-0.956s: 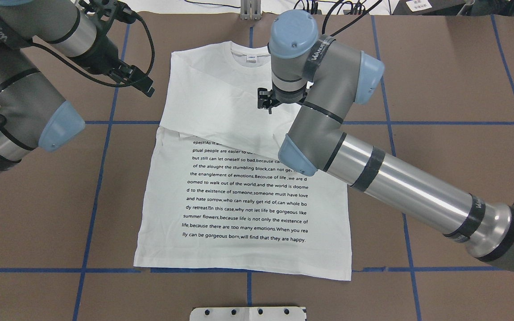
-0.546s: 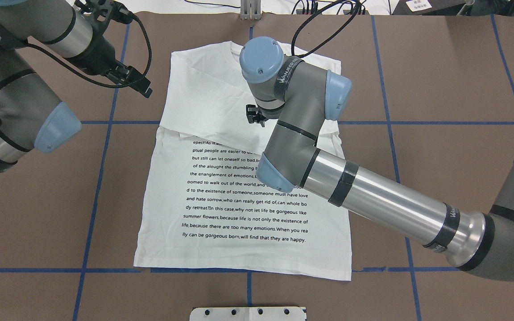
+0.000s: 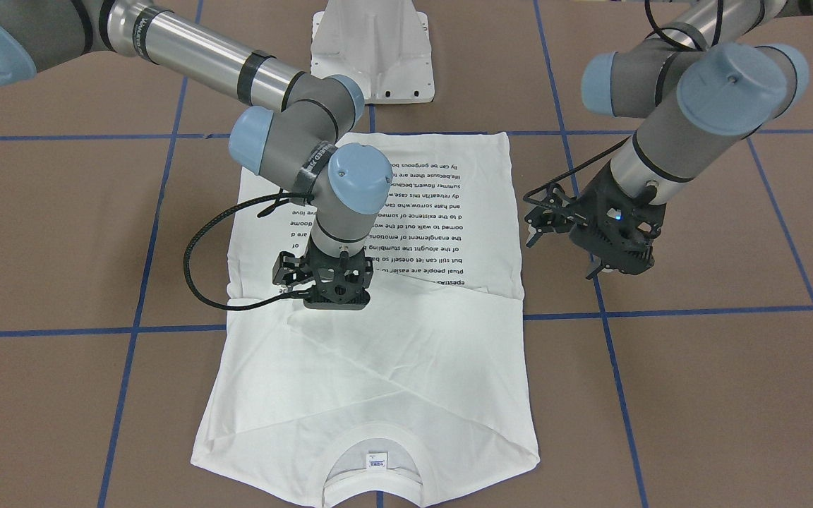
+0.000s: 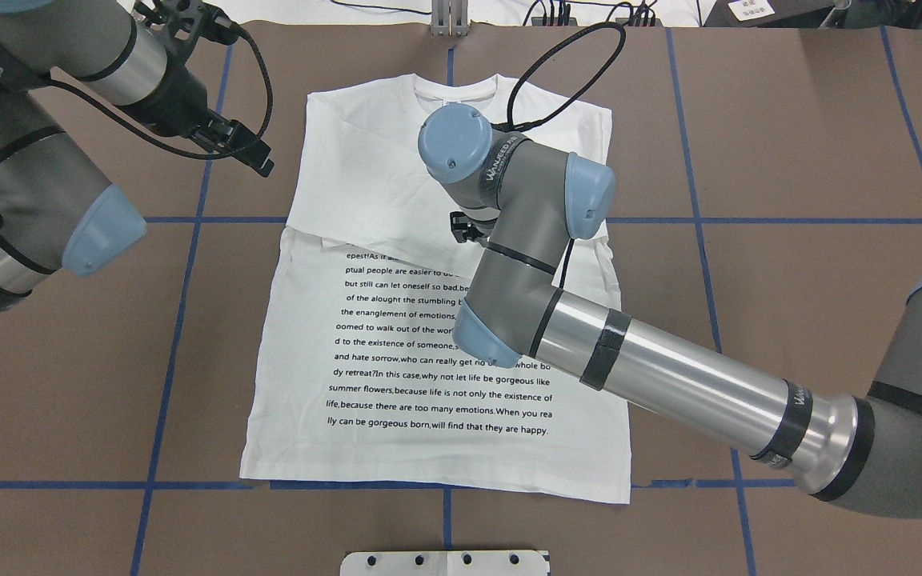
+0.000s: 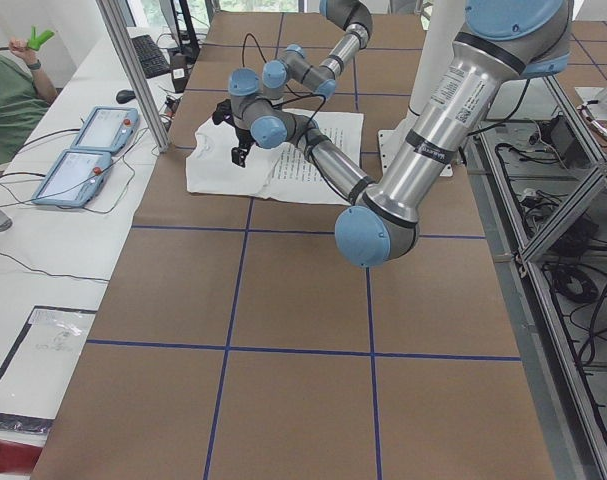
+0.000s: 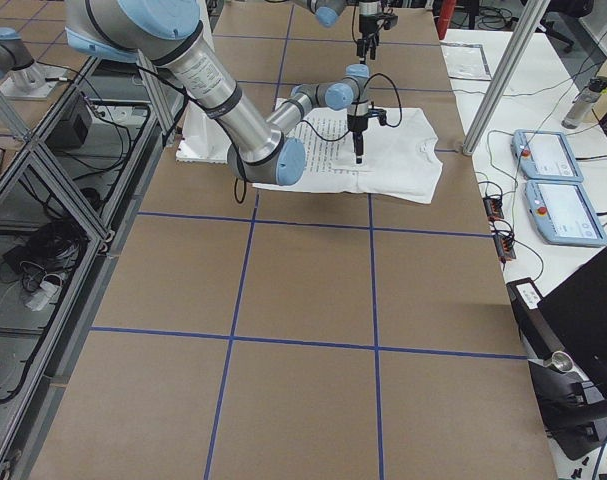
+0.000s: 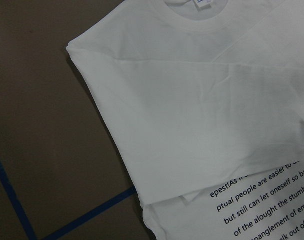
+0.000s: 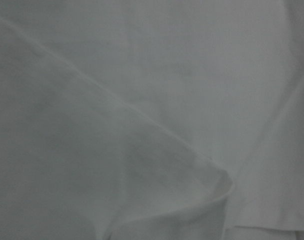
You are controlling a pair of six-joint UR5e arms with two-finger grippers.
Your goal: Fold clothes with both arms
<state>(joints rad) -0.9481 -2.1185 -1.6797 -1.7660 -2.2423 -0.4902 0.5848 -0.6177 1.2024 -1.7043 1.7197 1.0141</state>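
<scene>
The white shirt (image 4: 381,160) lies flat on the brown table, collar (image 3: 376,451) away from the robot, with its sleeves folded across the chest above the black text (image 4: 437,376). My right gripper (image 3: 334,305) points straight down at the folded sleeve's edge, close to the cloth. Its fingers show below its body, and the right wrist view shows only white fabric (image 8: 141,75) with a fold. My left gripper (image 4: 261,156) hovers over bare table beside the shirt's shoulder, open and holding nothing. Its wrist view looks down on that shoulder (image 7: 192,100).
Blue tape lines (image 4: 181,264) grid the brown table. The white pedestal base (image 3: 371,49) stands at the robot's edge. Two control pendants (image 5: 83,150) lie on a white side table beyond an aluminium post (image 5: 133,70), where a person's arm shows.
The right arm brought its gripper down to the folded sleeve's edge. The left arm barely moved.
</scene>
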